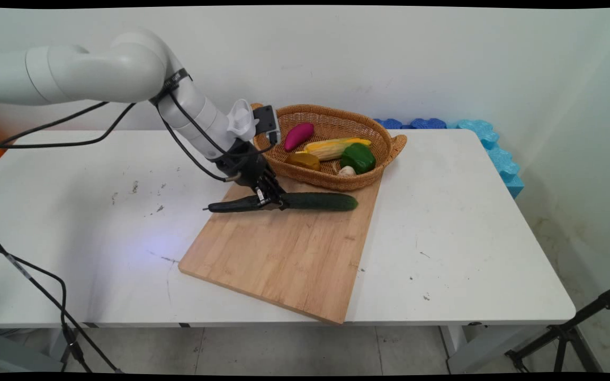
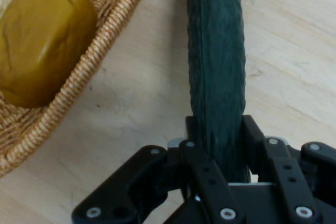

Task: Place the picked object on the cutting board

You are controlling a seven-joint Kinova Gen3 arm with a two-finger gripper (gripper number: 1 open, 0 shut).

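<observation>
A long dark green cucumber [image 1: 318,201] lies across the far end of the wooden cutting board [image 1: 284,254]. My black gripper [image 1: 272,200] is shut on the cucumber near its middle. In the hand view the cucumber [image 2: 216,61] runs up from between the two fingers [image 2: 193,129], which press its sides, over the board [image 2: 136,93]. Just behind the gripper stands a wicker basket [image 1: 384,153] holding a purple sweet potato [image 1: 298,135], a corn cob [image 1: 337,147], a green pepper [image 1: 358,157], a yellow-brown potato [image 1: 305,160] and a garlic bulb [image 1: 346,170].
The basket's rim [image 2: 100,51] and the yellow-brown potato [image 2: 44,40] fill the hand view's upper left. Blue foam pieces [image 1: 490,143] line the table's far right corner. Black cables [image 1: 45,127] hang from the arm at the left. A tripod leg [image 1: 575,328] stands on the floor at the lower right.
</observation>
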